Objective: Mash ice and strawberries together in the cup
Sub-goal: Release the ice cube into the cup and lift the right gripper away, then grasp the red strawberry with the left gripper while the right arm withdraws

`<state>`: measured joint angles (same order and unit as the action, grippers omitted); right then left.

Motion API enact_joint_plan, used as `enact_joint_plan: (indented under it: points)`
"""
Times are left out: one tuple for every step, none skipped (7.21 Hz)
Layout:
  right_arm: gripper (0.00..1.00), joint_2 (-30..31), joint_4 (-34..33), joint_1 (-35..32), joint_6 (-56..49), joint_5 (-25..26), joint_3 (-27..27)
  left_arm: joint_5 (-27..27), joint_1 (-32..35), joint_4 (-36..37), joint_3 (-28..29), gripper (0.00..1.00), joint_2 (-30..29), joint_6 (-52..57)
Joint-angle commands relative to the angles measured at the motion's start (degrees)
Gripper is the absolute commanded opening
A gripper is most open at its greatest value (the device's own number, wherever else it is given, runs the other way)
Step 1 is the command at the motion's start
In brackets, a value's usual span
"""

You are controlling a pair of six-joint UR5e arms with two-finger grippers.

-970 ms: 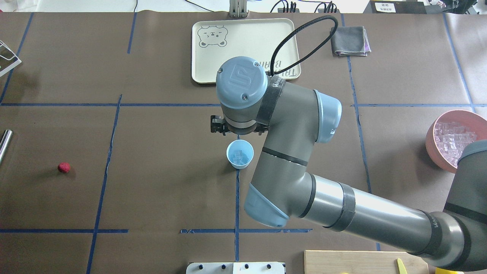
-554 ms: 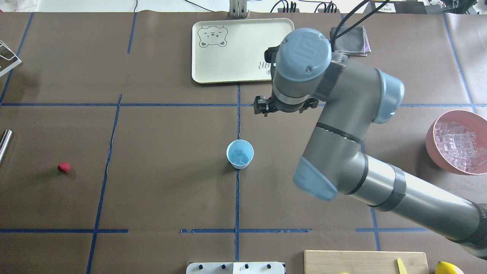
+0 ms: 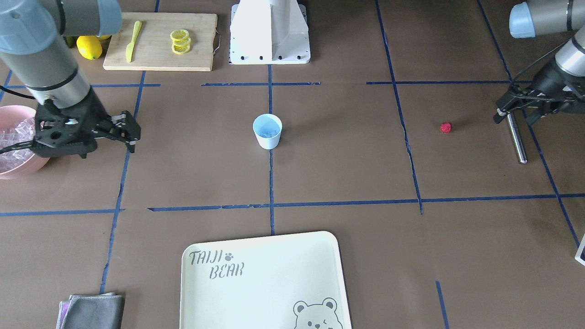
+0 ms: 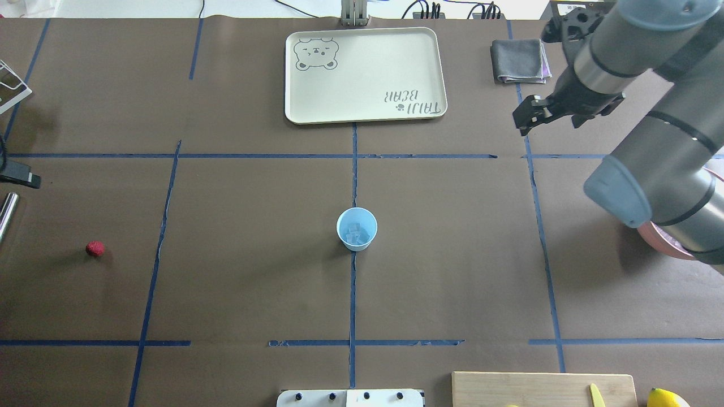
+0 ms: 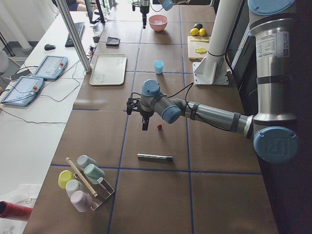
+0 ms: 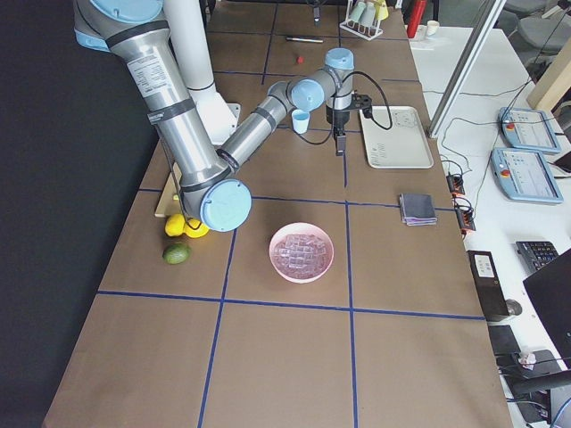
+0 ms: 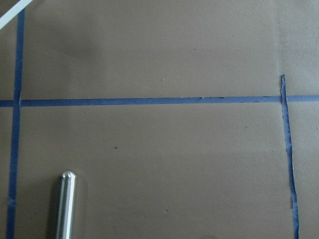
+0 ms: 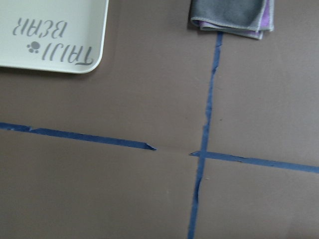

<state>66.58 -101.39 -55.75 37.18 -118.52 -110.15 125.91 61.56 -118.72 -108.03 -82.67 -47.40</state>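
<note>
Blue cup [image 3: 267,139] with ice [image 4: 356,230] stands well apart from both jaws.

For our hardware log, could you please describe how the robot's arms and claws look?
The left arm and right arm are grey tubes with pale-blue joint caps, black bands and black cables; the left claw and right claw are black.

The cream tray [image 3: 274,292] bears the printed words "TAIJI BEAR" with a small paw mark, upside down from overhead and the right wrist; the white label [image 5: 267,45] seen from the left side is too small to read.
</note>
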Motion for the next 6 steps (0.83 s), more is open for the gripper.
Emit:
enact_joint_plan:
  points:
    - [0.99,5.9,0.1,-9.5,-11.7,-6.7,-0.6,-7.9,-9.2,-6.0,-0.1,0.97,1.7,-10.6]
    - [0.99,8.8,0.1,-13.5,-17.7,-8.8,-0.6,-11.7,-13.4,-7.9,0.1,0.97,2.7,-13.7]
    - [0.99,10.7,0.1,-15.9,-21.8,-9.6,-0.5,-15.0,-16.7,-9.0,0.9,0.97,2.7,-15.8]
    - [0.99,11.4,0.1,-17.2,-22.6,-9.9,-0.4,-16.8,-19.2,-9.0,1.2,0.97,2.7,-17.9]
    - [0.99,12.9,0.7,-18.6,-24.0,-11.6,-0.4,-18.4,-21.6,-9.0,1.7,0.96,2.7,-19.2]
    - [0.99,16.7,6.3,-20.2,-24.7,-13.0,-0.2,-18.8,-22.9,-9.0,2.1,0.95,2.7,-19.9]
